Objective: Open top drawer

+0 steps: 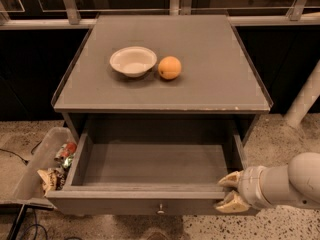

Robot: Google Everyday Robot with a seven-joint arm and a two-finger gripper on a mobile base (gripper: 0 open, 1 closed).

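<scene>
The top drawer [150,204] of the grey cabinet stands pulled far out. Its plain grey box interior [155,161] is empty. A small round metal knob [160,209] sits at the centre of its front. My gripper [229,193] is at the drawer's front right corner. Its cream fingers [230,180] sit one above and one below the top edge of the drawer front. The white arm [290,181] comes in from the right.
A white bowl [132,60] and an orange [170,67] rest on the cabinet top [200,84]. A bin with wrappers [50,166] stands on the floor at the left. A white pole [305,96] rises at the right. Railing bars run behind.
</scene>
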